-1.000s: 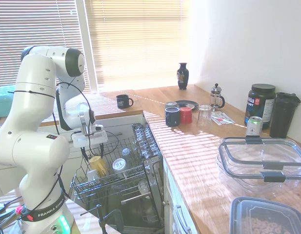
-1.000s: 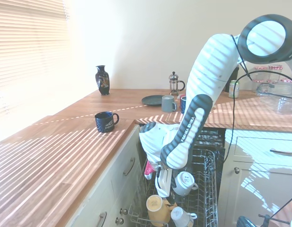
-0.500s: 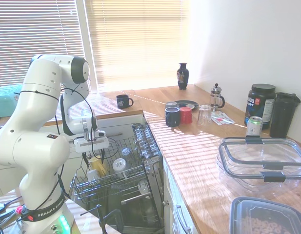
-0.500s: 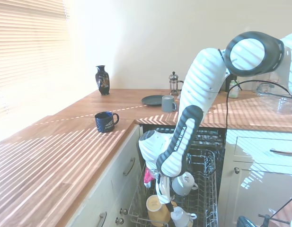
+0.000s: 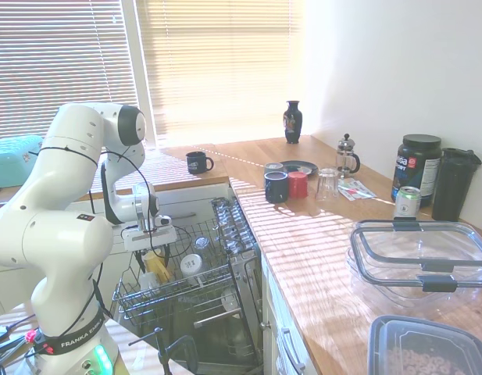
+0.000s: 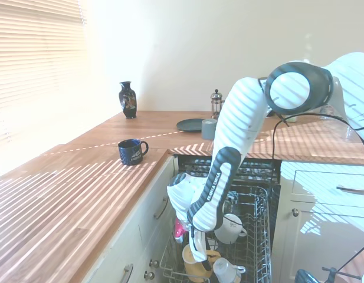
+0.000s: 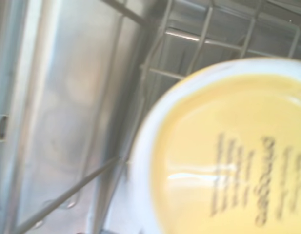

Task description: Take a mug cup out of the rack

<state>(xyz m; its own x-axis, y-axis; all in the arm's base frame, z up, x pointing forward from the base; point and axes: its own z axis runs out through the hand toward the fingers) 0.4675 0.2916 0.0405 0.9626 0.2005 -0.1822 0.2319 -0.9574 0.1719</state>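
The pale yellow mug cup [image 5: 154, 264] sits bottom-up among the tines at the near left of the grey wire rack [image 5: 176, 294], which is pulled out of the dishwasher. My gripper [image 5: 152, 253] is low over it and open, with one finger on each side of the mug. In the second exterior view the gripper [image 6: 197, 258] partly covers the mug cup [image 6: 186, 254] near the front of the rack [image 6: 262, 234]. The lower right of the wrist view is filled by the mug cup's [image 7: 228, 161] yellow base with blurred print, close below.
White mugs [image 5: 191, 264] [image 6: 230, 227] stand in the rack right beside the yellow one. A navy mug [image 5: 198, 162] sits on the wooden counter [image 5: 303, 234] above. A dark cup and a red cup [image 5: 298, 184] stand further along it. The counter edge and cabinet front flank the rack.
The arm has lowered steadily over the last second, bringing the gripper from above the rack down around the yellow mug. The mug has not moved.
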